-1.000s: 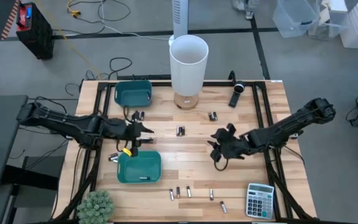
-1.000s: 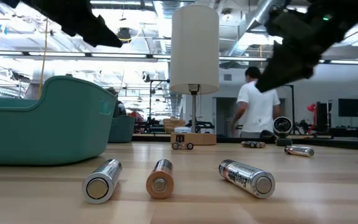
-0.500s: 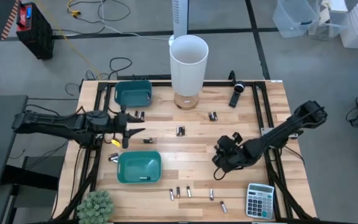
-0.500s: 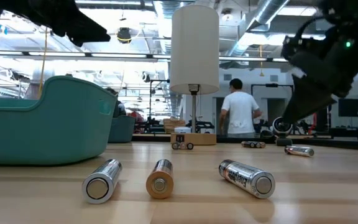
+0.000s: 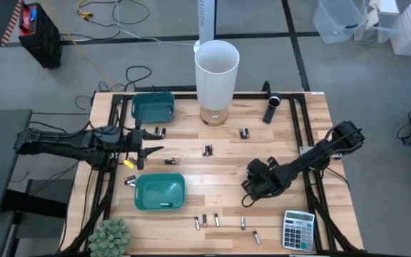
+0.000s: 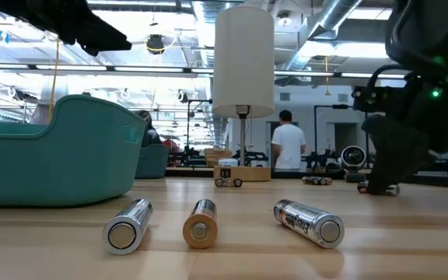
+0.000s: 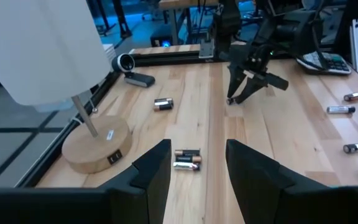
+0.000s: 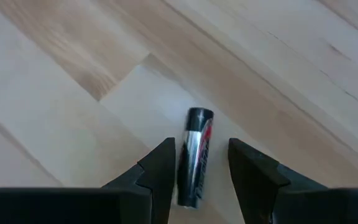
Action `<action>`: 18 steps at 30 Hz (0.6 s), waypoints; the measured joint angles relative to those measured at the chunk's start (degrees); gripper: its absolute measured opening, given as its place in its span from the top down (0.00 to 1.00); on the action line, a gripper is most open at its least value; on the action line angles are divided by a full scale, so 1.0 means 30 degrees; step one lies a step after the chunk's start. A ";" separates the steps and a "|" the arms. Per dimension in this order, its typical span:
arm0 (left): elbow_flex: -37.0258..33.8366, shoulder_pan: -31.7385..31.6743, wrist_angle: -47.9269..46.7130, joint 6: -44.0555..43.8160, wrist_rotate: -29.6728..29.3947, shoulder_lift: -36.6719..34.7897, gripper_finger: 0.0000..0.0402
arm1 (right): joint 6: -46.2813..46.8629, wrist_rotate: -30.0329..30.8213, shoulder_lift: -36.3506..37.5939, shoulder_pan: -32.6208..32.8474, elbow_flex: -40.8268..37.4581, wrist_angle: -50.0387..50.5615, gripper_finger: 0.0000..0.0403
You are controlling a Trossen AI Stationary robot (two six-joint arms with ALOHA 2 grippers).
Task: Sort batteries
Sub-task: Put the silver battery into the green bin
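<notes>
Table, mid-sort: my right gripper (image 8: 197, 171) is down low at about 4 o'clock from the table's centre, jaws apart w/ one battery (image 8: 194, 155) lying between the fingers (image 8: 160, 168), flat on the wood. Nothing gripped yet; the cell sits closer to one finger than the other and runs roughly along the fingers, not across them.

Risks, as I judge them:
- Off-centre cell. If I close now, the nearer finger touches first and may roll or skid the cell sideways out of the gap, since it's round and the wood is smooth.
- Too high a pinch. Catching only the top of the curve could squirt it out.
- Too low. The tips could jam into the table before closing.
- A weak hold could drop it on the way to the teal bin (image 5: 160, 191), at about 9 o'clock from my gripper.

My left gripper (image 7: 197, 168) hangs near the table's 9 o'clock edge, jaws apart, empty, w/ a pair of batteries (image 7: 186, 159) on the wood ahead of it. Another teal bin (image 5: 153, 106) sits at 11 o'clock. A row of loose batteries (image 5: 205, 220) lies at the 6 o'clock edge, near the calculator (image 5: 298, 230); a sloppy swing could scatter them. The lamp (image 5: 216, 71) stands at 12 o'clock, well apart.
</notes>
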State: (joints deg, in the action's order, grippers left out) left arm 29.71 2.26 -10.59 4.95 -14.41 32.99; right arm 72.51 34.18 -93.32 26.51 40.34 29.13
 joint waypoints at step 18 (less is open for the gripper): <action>0.0000 0.0000 -0.0007 -0.0015 0.0007 -0.0006 0.63 | -0.0404 -0.1239 -0.0326 -0.0320 0.0005 -0.1255 0.90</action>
State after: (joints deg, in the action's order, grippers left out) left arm 29.71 2.26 -10.61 4.91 -14.39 32.98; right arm 71.30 30.46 -94.30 25.55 40.35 25.36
